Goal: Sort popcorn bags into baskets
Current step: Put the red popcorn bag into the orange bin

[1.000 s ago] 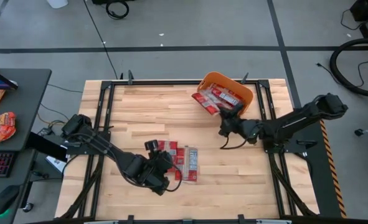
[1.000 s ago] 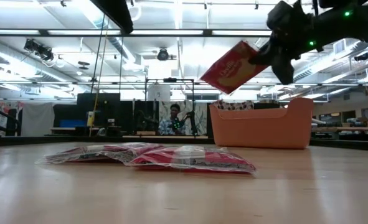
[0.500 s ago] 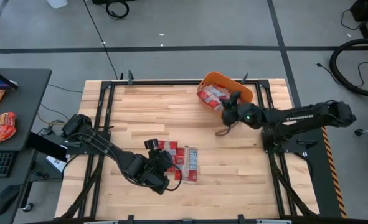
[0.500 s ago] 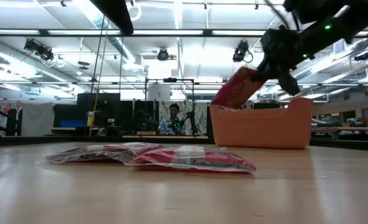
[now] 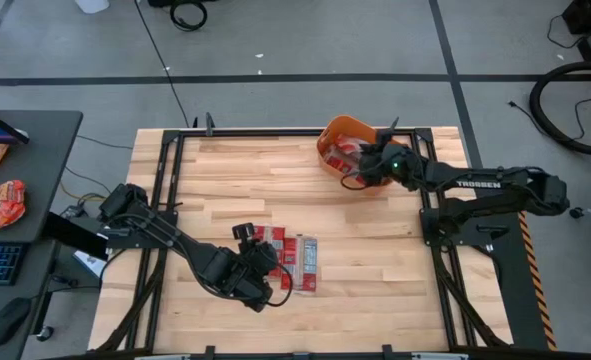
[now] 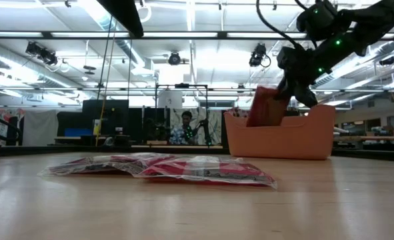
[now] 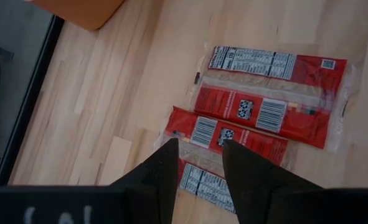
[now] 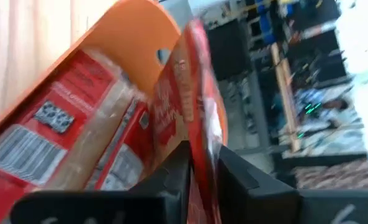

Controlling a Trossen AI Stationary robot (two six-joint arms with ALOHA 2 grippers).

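I count one orange basket (image 5: 360, 150) and two popcorn bags (image 7: 268, 109) on the table before my half-open, empty left gripper (image 7: 199, 168). My right gripper (image 8: 202, 171) pinches one bag (image 8: 193, 106) over the basket. The high and right wrist views show more bags inside it.
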